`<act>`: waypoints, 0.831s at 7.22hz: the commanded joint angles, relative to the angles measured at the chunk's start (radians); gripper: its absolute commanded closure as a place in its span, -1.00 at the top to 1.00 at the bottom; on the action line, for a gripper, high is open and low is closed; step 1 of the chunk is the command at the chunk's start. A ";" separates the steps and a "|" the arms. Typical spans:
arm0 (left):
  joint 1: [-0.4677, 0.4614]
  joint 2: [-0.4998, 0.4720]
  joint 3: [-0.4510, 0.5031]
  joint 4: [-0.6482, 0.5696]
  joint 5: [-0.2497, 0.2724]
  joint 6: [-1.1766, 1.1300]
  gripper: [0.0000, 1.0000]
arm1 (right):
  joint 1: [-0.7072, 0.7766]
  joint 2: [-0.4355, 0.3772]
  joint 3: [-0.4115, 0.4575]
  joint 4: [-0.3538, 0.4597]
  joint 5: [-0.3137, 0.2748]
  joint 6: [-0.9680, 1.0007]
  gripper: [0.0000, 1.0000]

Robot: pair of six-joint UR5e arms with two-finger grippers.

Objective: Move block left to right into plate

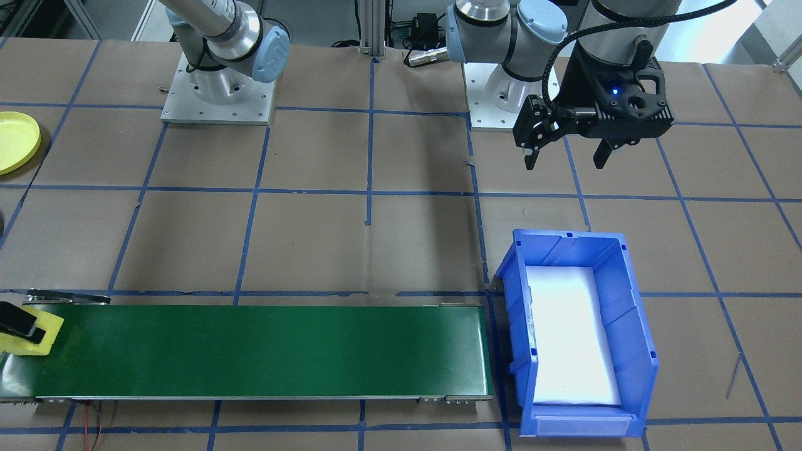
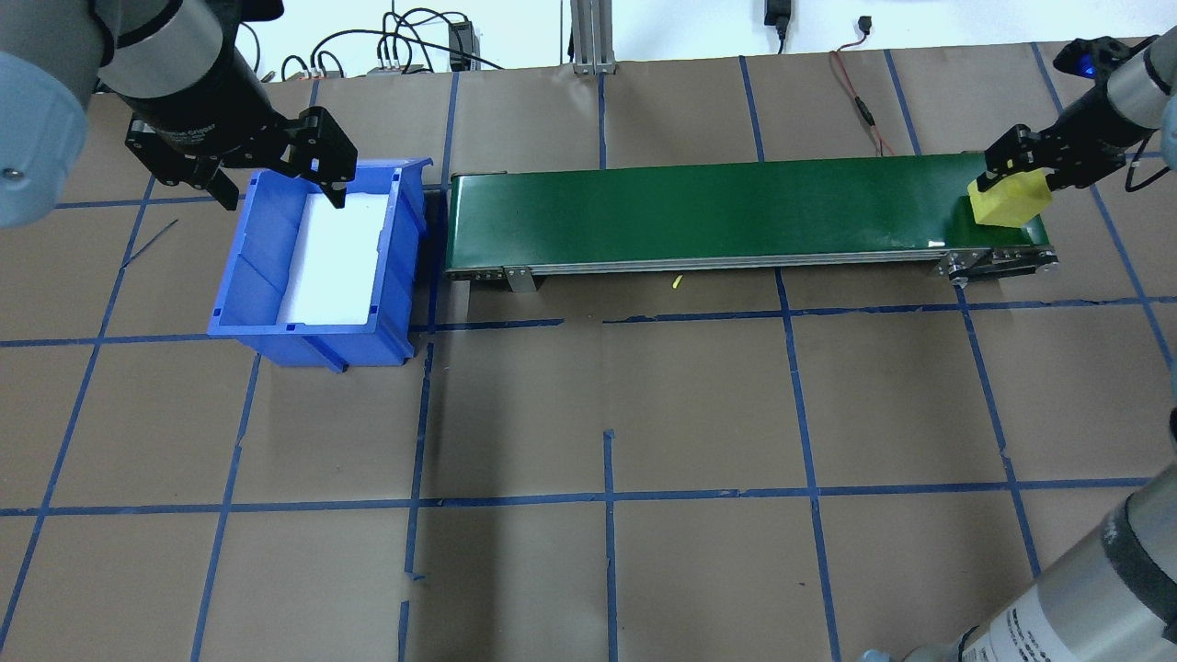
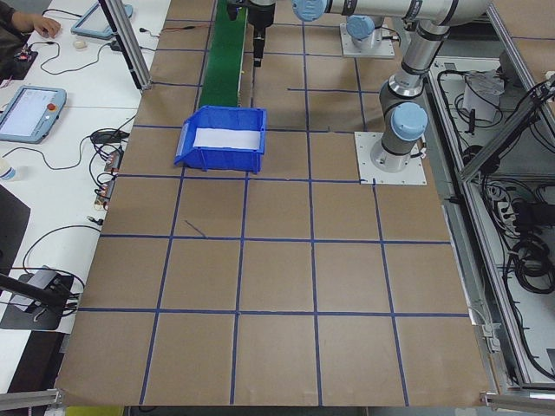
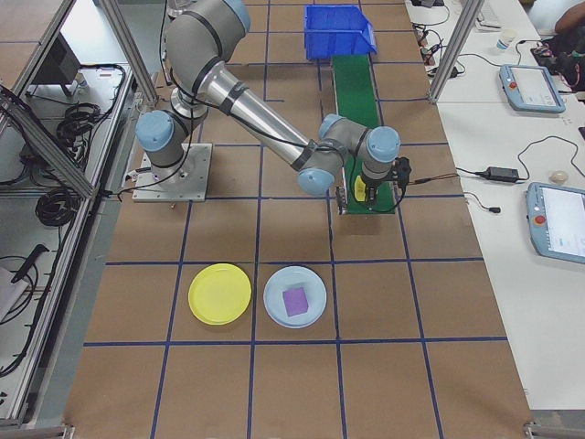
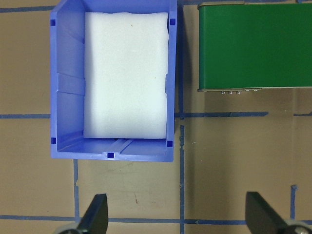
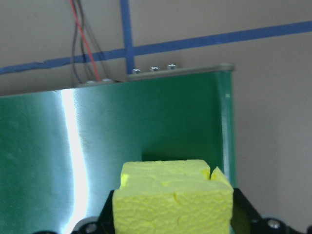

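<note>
One yellow foam block (image 2: 1009, 199) sits pinched in the right claw (image 2: 1021, 165) at the green conveyor's (image 2: 699, 211) end, so lift straight before carrying toward the yellow plate (image 4: 219, 294), while the left claw (image 2: 267, 179) hangs open over the blue bin (image 2: 276, 276).

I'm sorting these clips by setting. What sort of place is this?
Most likely a robotics lab. A taped grid covers the table, which carries a small green conveyor belt, and handheld control tablets and cables lie on the side desks.
</note>
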 commanded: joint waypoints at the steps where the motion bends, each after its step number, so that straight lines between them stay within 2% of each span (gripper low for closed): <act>1: 0.000 0.000 0.000 0.000 0.001 0.000 1.00 | -0.137 -0.008 -0.027 0.048 -0.076 -0.264 -0.19; 2: 0.000 0.000 0.000 -0.001 0.001 0.000 1.00 | -0.250 -0.039 -0.018 0.074 -0.131 -0.446 -0.19; 3: 0.000 0.000 0.002 0.000 -0.001 0.000 1.00 | -0.359 -0.103 -0.012 0.194 -0.201 -0.579 -0.20; 4: 0.000 0.000 0.000 0.000 0.000 0.000 1.00 | -0.452 -0.146 0.020 0.306 -0.246 -0.679 -0.20; 5: 0.000 0.000 0.002 0.000 0.001 0.000 1.00 | -0.562 -0.154 0.086 0.309 -0.272 -0.830 -0.19; 6: 0.000 0.000 0.000 0.000 -0.001 0.000 1.00 | -0.657 -0.154 0.135 0.253 -0.278 -0.901 -0.17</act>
